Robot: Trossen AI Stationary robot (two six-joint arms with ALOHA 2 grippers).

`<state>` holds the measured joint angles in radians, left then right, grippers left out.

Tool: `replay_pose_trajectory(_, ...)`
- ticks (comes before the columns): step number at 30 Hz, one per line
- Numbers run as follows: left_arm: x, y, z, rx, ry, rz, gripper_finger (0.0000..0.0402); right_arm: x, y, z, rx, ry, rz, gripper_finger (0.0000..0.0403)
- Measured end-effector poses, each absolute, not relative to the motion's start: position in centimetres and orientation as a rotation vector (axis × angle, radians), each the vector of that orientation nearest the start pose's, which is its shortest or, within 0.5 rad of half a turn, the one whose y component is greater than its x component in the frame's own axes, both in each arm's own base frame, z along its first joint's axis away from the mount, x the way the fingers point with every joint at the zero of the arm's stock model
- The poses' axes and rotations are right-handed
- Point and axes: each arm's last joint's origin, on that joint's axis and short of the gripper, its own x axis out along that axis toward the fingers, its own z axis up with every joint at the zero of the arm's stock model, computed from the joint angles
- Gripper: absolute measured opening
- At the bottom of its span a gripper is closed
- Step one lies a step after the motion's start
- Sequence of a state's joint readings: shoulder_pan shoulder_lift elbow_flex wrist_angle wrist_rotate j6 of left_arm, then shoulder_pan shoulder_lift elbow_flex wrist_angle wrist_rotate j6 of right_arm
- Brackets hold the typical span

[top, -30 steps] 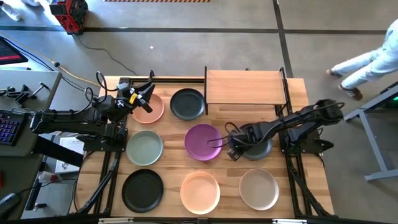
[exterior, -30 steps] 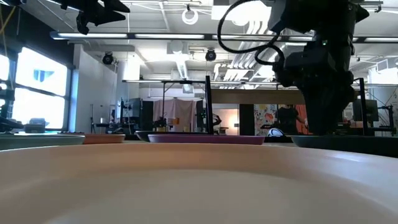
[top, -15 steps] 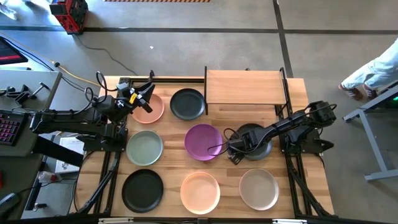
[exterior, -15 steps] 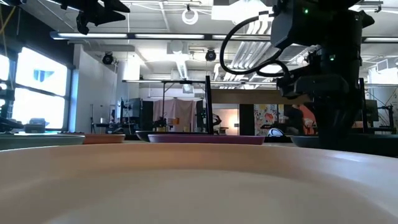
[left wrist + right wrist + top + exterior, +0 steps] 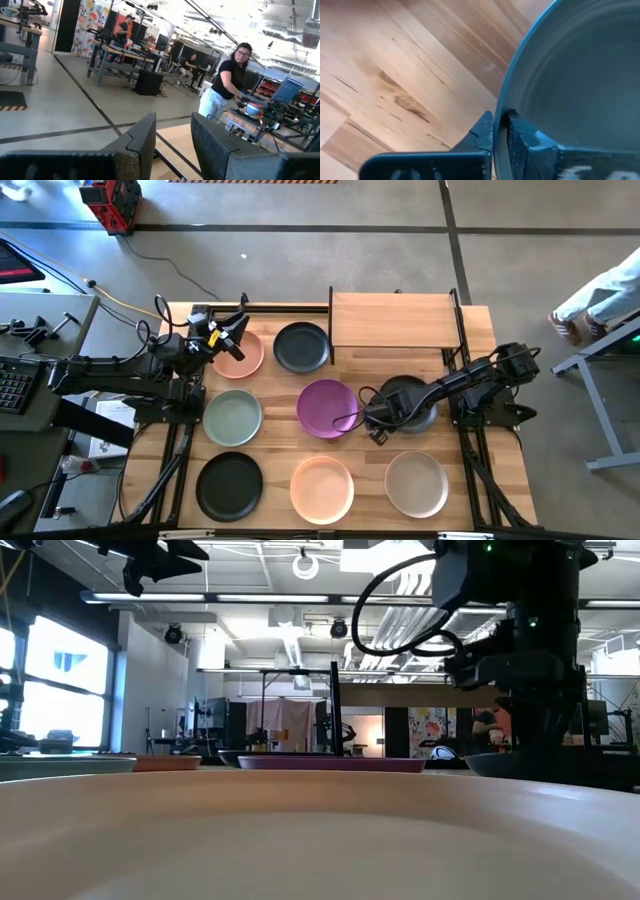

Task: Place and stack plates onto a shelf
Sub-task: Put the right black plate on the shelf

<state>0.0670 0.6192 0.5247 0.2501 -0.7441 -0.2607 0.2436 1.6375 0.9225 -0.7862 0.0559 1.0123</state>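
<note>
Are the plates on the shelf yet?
Not yet. The shelf holds no plates. The right gripper is shut on the rim of the dark grey plate, the first one. The left gripper waits, open, above the peach plate. Seven others lie on the table.

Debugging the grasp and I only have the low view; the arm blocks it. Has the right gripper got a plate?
Observer: Yes. In the right wrist view the right gripper is shut on the rim of a dark plate.
Operator: Which one on the table?
Observer: From above, the one just right of the purple plate, in front of the shelf.
Operator: Anything on the shelf?
Observer: No plates on it.
Operator: Left arm?
Observer: The left gripper is open and holds nothing, above the back-left peach plate.
</note>
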Motion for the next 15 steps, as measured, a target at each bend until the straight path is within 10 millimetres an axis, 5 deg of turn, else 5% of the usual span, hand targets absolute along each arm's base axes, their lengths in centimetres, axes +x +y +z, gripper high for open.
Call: replay_pose_trajectory(15,14.1,2.9,30.7,-0.298,-0.256,0.786,0.0113,27.7,6.7,19.5,0.572,1.408,-0.579,0.0000)
